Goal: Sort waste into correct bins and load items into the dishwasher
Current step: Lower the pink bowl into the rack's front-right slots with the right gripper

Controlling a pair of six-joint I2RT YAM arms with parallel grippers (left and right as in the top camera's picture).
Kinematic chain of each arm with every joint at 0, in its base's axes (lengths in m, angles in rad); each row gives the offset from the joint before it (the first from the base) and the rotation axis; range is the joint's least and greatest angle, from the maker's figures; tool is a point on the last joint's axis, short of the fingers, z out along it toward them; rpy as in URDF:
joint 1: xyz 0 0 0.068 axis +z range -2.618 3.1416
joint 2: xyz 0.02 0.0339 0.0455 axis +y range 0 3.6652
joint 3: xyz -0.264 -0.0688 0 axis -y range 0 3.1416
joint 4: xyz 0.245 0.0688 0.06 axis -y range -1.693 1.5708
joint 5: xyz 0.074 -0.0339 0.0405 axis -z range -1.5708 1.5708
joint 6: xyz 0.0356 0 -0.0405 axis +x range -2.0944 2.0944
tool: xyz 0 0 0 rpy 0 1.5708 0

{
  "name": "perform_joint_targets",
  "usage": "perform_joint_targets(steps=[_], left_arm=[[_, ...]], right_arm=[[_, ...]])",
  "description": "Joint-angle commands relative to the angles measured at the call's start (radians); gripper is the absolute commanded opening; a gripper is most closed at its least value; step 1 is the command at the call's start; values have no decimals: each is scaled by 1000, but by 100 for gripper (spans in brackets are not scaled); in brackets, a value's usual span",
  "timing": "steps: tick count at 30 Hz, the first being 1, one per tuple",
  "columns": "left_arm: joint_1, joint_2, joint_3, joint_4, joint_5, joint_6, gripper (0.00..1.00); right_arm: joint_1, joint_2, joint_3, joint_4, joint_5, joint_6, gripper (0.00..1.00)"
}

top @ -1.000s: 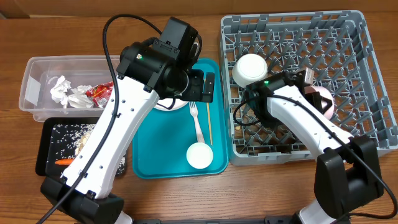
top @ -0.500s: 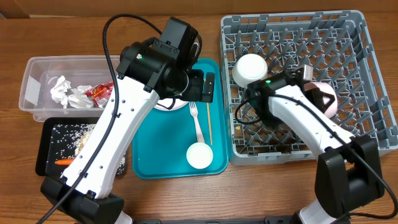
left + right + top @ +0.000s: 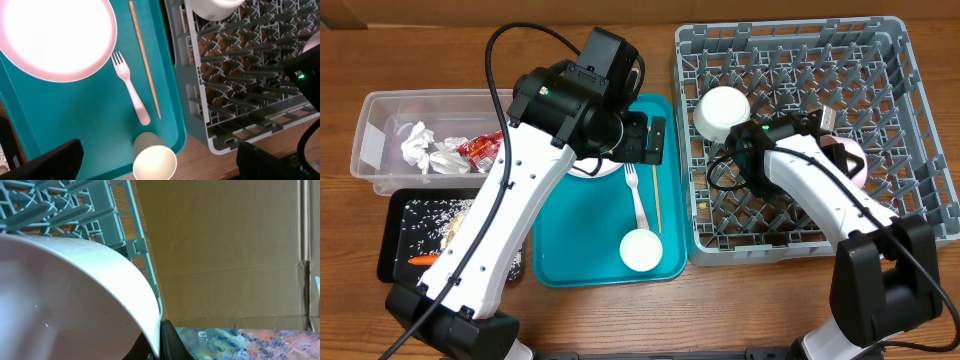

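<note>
Seen from overhead, the clear tub (image 3: 370, 130) at the left holds crumpled napkins (image 3: 425, 150) and a red wrapper (image 3: 480, 148). Just below it, the black tray (image 3: 388, 240) holds scattered rice (image 3: 430, 215) and a carrot (image 3: 420, 261). The teal tray (image 3: 555, 250) carries a fork (image 3: 638, 195), a chopstick (image 3: 656, 200), a cup (image 3: 642, 250) and a plate (image 3: 605, 170) mostly hidden under the left arm. The left gripper (image 3: 648, 140) hovers above that tray, spread wide and empty. The grey rack (image 3: 920, 100) holds a white bowl (image 3: 720, 112) and a pink dish (image 3: 848, 160), which the right gripper (image 3: 828, 148) clamps by its edge.

In the left wrist view, glare washes out the plate's centre. The fork and chopstick lie side by side, the cup lies below them, and the rack is cut off at the right.

In the right wrist view, the blurred pink dish fills the left. Its rim meets a dark fingertip at the bottom edge, with a corner of the rack behind it.
</note>
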Motion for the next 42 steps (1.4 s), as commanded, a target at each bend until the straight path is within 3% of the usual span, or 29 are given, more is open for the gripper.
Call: perform_joint_targets(steps=[1,21,25,28,30,34,42], left_arm=[[3,-2,18,2,-9,15,100],[3,-2,18,2,-9,15,100],[2,0,18,2,-9,15,100],[2,0,18,2,-9,15,100],[2,0,18,2,-9,15,100],[2,0,18,2,-9,15,100],[2,0,18,2,-9,15,100]], right_arm=[[-6,5,-19,3,-13,-10,4],[123,5,-64,21,-96,-82,4],[149,5,-64,13,-104,-82,24],[163,5,-64,13,-110,-82,65],[168,5,-63,13,-123,-82,79],[175,5,-62,13,-130,-82,87],[236,-22,-16,22,-185,-82,90]])
